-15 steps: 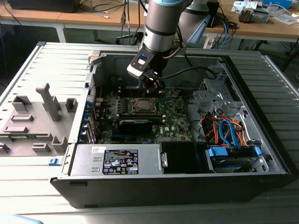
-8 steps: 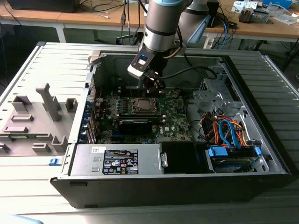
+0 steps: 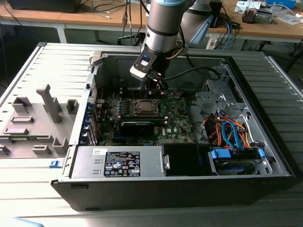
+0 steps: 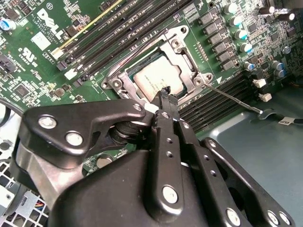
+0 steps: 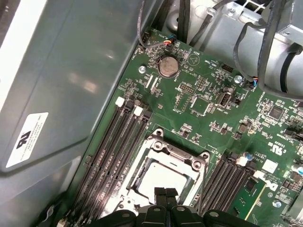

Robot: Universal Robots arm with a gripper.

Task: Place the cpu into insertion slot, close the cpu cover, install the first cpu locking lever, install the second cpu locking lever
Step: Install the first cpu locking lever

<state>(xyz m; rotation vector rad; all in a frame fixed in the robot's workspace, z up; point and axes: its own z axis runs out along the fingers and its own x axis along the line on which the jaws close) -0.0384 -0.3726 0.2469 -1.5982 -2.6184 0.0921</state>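
Closed was how we found the black claw [image 4: 164, 93]: in both wrist views its two narrow fingertips [image 5: 160, 196] met with nothing visible between them. They hung low over one edge of the square dark insertion slot with its silver metal rim [image 3: 143, 108]; whether they touched the metal we could not tell. Just beyond the tips lay the small flat square cpu with a silvery-grey top [image 4: 156, 75], seated flat in the slot. Over it the thin square silver cpu cover [image 5: 176, 152] lay flat, its large cut-out framing the chip's top. From one corner of the slot a thin bare-metal lever rod [image 4: 231, 96] ran outward, its hooked end well apart from the slot.

Around the slot spread the green circuit board [image 5: 203, 85], with long black memory slots [image 5: 111, 151] on either side and a round silver coin cell [image 5: 167, 66] farther out, near the case wall.

In the exterior view the grey and blue robot arm [image 3: 163, 26] hung down into an open dark grey metal computer case [image 3: 189, 191] lying on its side on a ribbed grey bench [image 3: 28, 189]. A silver power supply box with a label [image 3: 118, 163] sat along the case's near edge, and blue and orange cables [image 3: 230, 130] bunched toward the exterior view's right. Grey plastic holders [image 3: 47, 106] stood at the exterior view's left, and wooden benches [image 3: 80, 19] ran along the back.
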